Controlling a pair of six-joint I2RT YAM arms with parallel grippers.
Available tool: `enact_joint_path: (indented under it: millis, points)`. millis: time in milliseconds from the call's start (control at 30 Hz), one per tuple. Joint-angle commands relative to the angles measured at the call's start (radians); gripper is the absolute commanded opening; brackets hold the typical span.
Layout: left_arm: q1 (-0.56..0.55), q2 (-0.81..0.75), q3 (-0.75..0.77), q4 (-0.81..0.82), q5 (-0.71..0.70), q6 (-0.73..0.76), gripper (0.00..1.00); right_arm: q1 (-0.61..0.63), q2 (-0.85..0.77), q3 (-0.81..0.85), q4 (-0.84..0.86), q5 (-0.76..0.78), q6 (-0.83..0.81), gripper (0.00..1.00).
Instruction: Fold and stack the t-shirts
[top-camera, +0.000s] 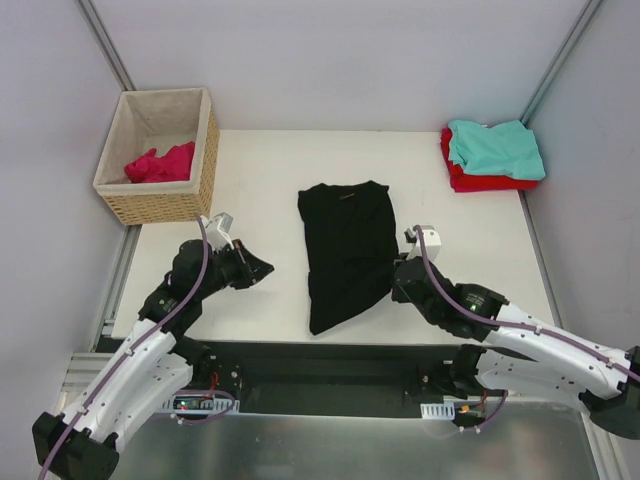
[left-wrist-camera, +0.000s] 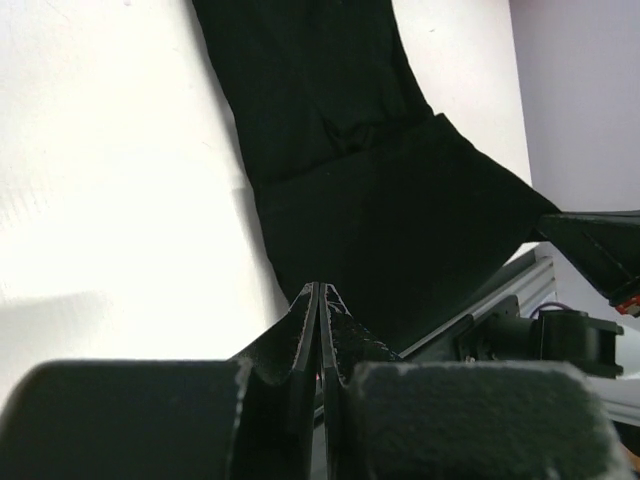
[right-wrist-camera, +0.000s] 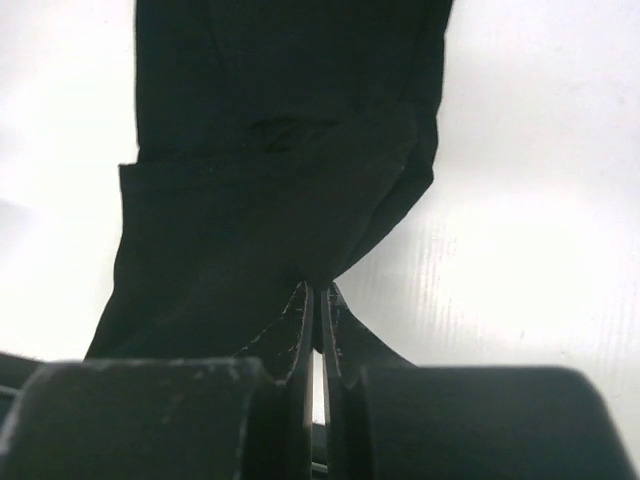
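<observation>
A black t-shirt (top-camera: 345, 250) lies in the middle of the table as a long strip, collar away from me, its lower right part raised and drawn in. My right gripper (top-camera: 396, 280) sits at that right edge, jaws shut on a pinch of the black t-shirt (right-wrist-camera: 270, 200), as the right gripper (right-wrist-camera: 318, 288) shows in its wrist view. My left gripper (top-camera: 266, 268) hovers left of the shirt, shut and empty; in the wrist view the left gripper (left-wrist-camera: 320, 287) points at the black t-shirt (left-wrist-camera: 380, 200). A teal t-shirt (top-camera: 495, 148) lies folded on a red t-shirt (top-camera: 485, 183) at the back right. A pink t-shirt (top-camera: 160, 163) lies crumpled in the basket.
The wicker basket (top-camera: 160, 207) with beige lining stands at the back left corner. Grey walls close in both sides. The table's front edge and a metal rail (top-camera: 330, 350) run just below the shirt's hem.
</observation>
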Motion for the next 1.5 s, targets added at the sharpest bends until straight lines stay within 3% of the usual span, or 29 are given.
enact_joint_path:
  millis: [0, 200, 300, 367, 400, 467, 500, 533, 900, 1100, 1233, 1467]
  points:
    - [0.002, 0.073, 0.044, 0.084, 0.005, 0.040, 0.00, -0.046, 0.018, 0.068, 0.046, -0.003, -0.086, 0.01]
    - [-0.001, 0.082, -0.011, 0.120, 0.056, -0.003, 0.00, -0.054, 0.042, 0.045, 0.067, -0.027, -0.079, 0.01]
    - [-0.002, 0.044, -0.107, 0.140, 0.063, -0.061, 0.00, -0.054, 0.062, 0.030, 0.087, -0.038, -0.068, 0.01]
    - [-0.002, 0.008, -0.189, 0.149, 0.065, -0.081, 0.07, -0.055, 0.074, 0.027, 0.102, -0.043, -0.067, 0.01]
    - [-0.002, -0.004, -0.216, 0.167, 0.079, -0.092, 0.30, -0.057, 0.085, 0.027, 0.106, -0.050, -0.068, 0.01]
    - [-0.002, -0.036, -0.290, 0.179, 0.091, -0.121, 0.51, -0.057, 0.091, 0.025, 0.116, -0.055, -0.067, 0.01]
    - [-0.002, -0.045, -0.311, 0.225, 0.123, -0.143, 0.80, -0.060, 0.096, 0.027, 0.118, -0.058, -0.068, 0.01]
    - [-0.002, -0.051, -0.350, 0.241, 0.137, -0.156, 0.99, -0.060, 0.102, 0.028, 0.119, -0.060, -0.067, 0.01]
    - [-0.025, -0.081, -0.542, 0.511, 0.255, -0.350, 0.99, -0.060, 0.122, 0.013, 0.136, -0.070, -0.051, 0.01]
    - [-0.111, 0.119, -0.571, 0.736, 0.258, -0.399, 0.99, -0.063, 0.151, 0.020, 0.152, -0.067, -0.047, 0.01]
    - [-0.218, 0.244, -0.566, 0.831, 0.202, -0.416, 0.99, -0.078, 0.200, 0.039, 0.176, -0.075, -0.057, 0.00]
    - [-0.297, 0.412, -0.557, 0.952, 0.151, -0.445, 0.99, -0.121, 0.287, 0.057, 0.254, -0.135, -0.067, 0.01]
